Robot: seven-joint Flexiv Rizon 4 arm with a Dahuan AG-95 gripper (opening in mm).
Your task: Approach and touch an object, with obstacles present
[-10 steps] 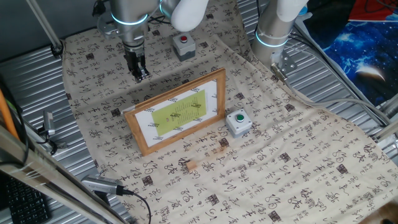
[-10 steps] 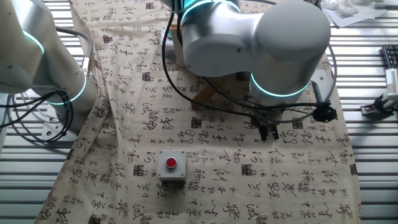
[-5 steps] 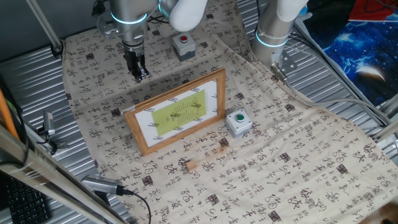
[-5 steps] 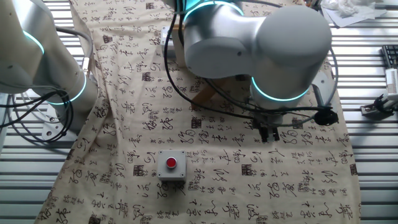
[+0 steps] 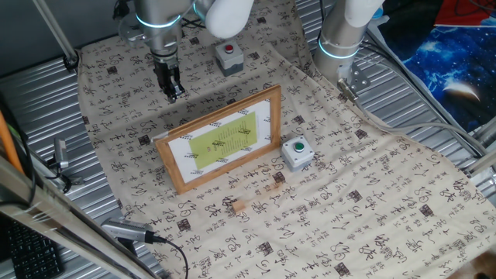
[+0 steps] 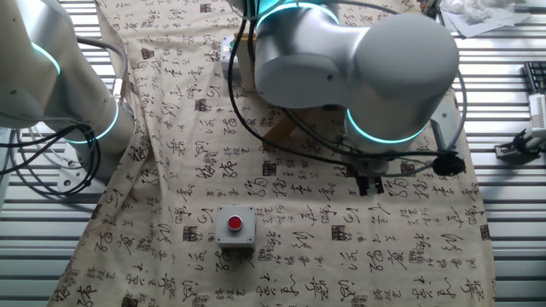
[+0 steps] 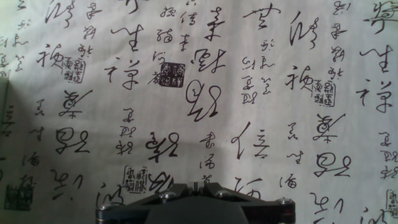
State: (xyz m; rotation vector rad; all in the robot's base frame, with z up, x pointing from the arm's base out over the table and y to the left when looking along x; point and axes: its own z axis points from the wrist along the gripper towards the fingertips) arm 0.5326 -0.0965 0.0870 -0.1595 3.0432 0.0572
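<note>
The tiny tan wooden cube lies on the printed cloth in front of the picture frame, near the table's front. The light-wood picture frame with white mat and yellow-green sheet stands between the cube and my gripper; only a wooden corner of it shows behind the arm in the other fixed view. My gripper hangs about a hand's width above the cloth behind the frame's left end, fingers together and empty. It also shows in the other fixed view and in the hand view, which sees only cloth. The cube is hidden in both.
A grey box with a red button sits at the back, also seen in the other fixed view. A grey box with a green button stands by the frame's right end. A second arm's base stands at the back right.
The gripper has hardly moved. The frame, cube and button boxes have not moved.
</note>
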